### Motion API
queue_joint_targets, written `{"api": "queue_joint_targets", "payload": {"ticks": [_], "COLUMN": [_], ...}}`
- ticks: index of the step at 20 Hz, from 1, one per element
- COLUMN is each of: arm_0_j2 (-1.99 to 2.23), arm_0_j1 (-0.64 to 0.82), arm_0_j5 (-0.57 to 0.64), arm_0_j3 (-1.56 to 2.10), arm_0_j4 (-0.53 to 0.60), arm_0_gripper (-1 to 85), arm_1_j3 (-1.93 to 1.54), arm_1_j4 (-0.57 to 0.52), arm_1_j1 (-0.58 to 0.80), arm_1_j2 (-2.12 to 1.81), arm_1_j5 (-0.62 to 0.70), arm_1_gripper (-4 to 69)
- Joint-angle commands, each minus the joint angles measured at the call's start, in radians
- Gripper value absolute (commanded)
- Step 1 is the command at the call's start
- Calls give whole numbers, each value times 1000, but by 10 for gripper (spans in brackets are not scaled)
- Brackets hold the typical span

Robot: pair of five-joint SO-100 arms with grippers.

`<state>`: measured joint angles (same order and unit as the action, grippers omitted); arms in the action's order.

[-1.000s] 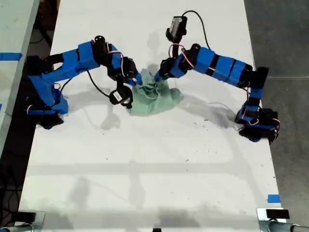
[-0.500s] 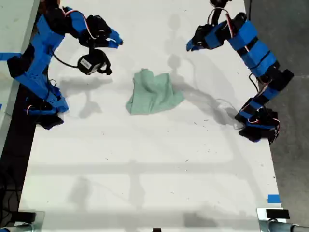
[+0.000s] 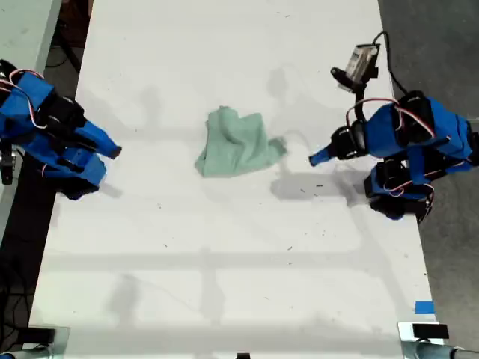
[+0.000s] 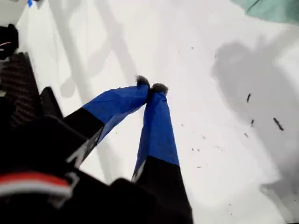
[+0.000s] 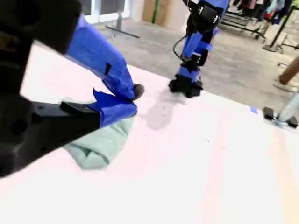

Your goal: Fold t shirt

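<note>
While both arms sit pulled back at their bases, the t shirt [image 3: 238,143] lies bunched in a wrinkled heap mid-table [image 3: 224,262], touched by neither gripper. My first gripper [image 3: 314,158], at the exterior view's right, has its jaws pressed together on nothing, tip aimed at the shirt's nearest edge and close to it. My second gripper [image 3: 112,151], at the exterior view's left, is also closed and empty, well apart from the cloth. The heap has no clear long axis, maybe slightly diagonal. Only bare table and small dark specks lie between; nothing blocks either approach. First arm looks nearer for the next grab.
</note>
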<state>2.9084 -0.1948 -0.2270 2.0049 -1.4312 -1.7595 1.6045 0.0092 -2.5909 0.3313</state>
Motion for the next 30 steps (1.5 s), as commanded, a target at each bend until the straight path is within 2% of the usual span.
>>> {"api": "queue_joint_targets", "payload": {"ticks": [1,2,3,4,5,7,8,10,11,12,13,14,15,16,20,30], "arm_0_j2": [528,704,666,643,687,690,692,695,695,695,695,695,695,695,695,695], "arm_0_j1": [-43,-54,-115,-141,-135,-115,-103,-55,0,37,57,64,66,66,63,63], "arm_0_j5": [-66,-32,-37,-35,-37,-35,-28,104,224,396,486,511,511,511,511,511], "arm_0_j3": [476,716,788,910,1006,1046,1060,1114,1138,1141,1135,1132,1132,1132,1132,1131], "arm_0_j4": [201,347,364,449,474,390,356,362,328,348,348,348,347,347,347,347], "arm_0_gripper": [-2,1,1,1,1,13,53,120,121,126,126,126,126,125,125,125], "arm_1_j3": [-291,-382,-472,-575,-718,-1011,-1025,-1143,-1186,-1233,-1293,-1321,-1321,-1321,-1321,-1321], "arm_1_j4": [-101,-120,-163,-225,-288,-319,-285,-304,-264,-193,-179,-204,-206,-206,-206,-206], "arm_1_j1": [-126,-147,-175,-192,-199,-199,-216,-218,-207,-170,-124,-121,-146,-152,-175,-173], "arm_1_j2": [-261,-298,-336,-407,-557,-930,-910,-919,-919,-919,-919,-916,-916,-916,-916,-916], "arm_1_j5": [-130,-156,-169,-175,-175,-204,-216,-216,-213,-239,-167,-135,-176,-149,147,129], "arm_1_gripper": [16,16,16,16,16,16,16,15,15,15,15,15,31,90,98,96]}}
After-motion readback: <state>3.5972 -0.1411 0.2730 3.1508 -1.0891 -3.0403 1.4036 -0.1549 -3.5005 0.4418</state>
